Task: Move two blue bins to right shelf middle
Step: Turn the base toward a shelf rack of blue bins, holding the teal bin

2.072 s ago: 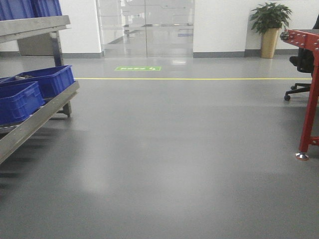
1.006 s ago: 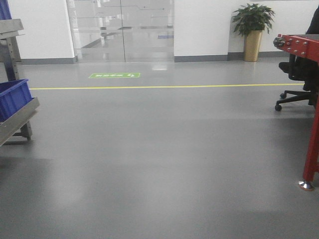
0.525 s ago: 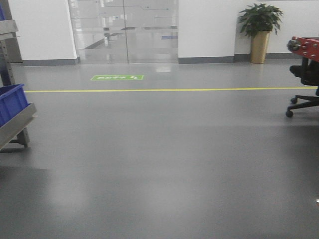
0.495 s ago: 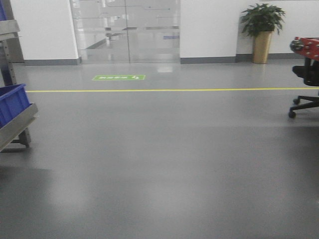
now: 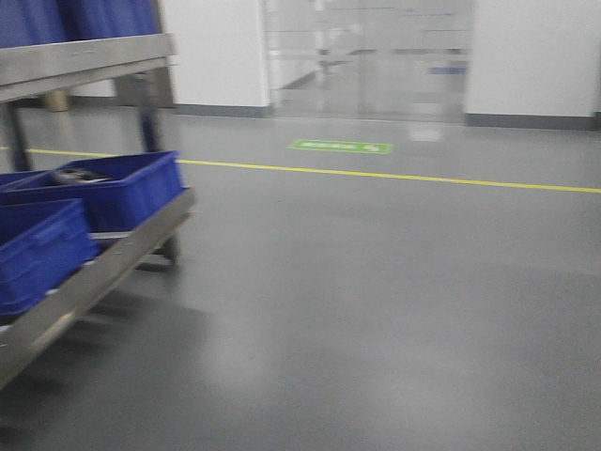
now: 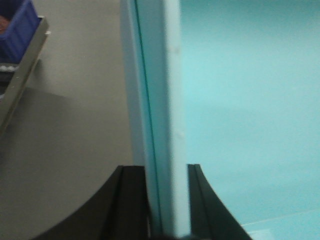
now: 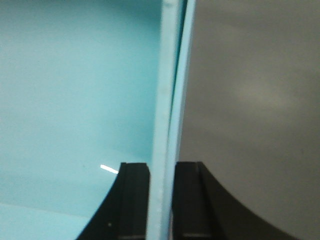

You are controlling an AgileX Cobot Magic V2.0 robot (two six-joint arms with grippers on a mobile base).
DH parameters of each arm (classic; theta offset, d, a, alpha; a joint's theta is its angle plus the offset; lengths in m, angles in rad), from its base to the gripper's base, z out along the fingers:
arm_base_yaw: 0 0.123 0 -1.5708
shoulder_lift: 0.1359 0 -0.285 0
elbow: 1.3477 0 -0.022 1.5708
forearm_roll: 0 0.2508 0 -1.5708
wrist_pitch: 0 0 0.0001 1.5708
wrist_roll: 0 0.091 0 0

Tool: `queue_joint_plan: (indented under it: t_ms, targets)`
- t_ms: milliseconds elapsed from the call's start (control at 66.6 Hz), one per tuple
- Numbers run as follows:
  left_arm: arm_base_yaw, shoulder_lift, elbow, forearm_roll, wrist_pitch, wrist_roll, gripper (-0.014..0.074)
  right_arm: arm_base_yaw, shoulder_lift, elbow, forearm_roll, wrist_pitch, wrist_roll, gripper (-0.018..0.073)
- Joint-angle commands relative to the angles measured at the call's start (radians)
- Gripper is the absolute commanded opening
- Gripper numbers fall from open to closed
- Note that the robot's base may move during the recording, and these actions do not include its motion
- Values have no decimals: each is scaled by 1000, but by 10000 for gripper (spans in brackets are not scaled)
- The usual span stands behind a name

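Left wrist-mounted: my left gripper (image 6: 166,172) pinches a wall of the pale blue bin (image 6: 240,100) — right gripper (image 7: 161,169) likewise. Steel rack (image 5: 103,261) holds dark blue bins (image 5: 120,193).

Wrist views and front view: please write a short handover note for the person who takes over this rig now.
Left gripper: shut on one side wall of the light blue bin.
Right gripper: shut on its other side wall.
The bin hangs above the floor; one bin or two nested, I cannot tell.
The steel rack with dark blue bins stands at the left of the blurred front view.
Done: bin lifted.
Left: bring it to its shelf level, set down, release.
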Motion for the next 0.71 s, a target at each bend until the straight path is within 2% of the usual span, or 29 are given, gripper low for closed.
queue_joint_plan:
  t_ms: [0, 691]
  targets:
    - [-7, -14, -14, -21, -99, 6, -111, 4, -19, -19, 57, -75, -14, -167]
    - [-7, -14, -14, -21, -99, 6, -111, 4, -19, -19, 57, -75, -14, -167]
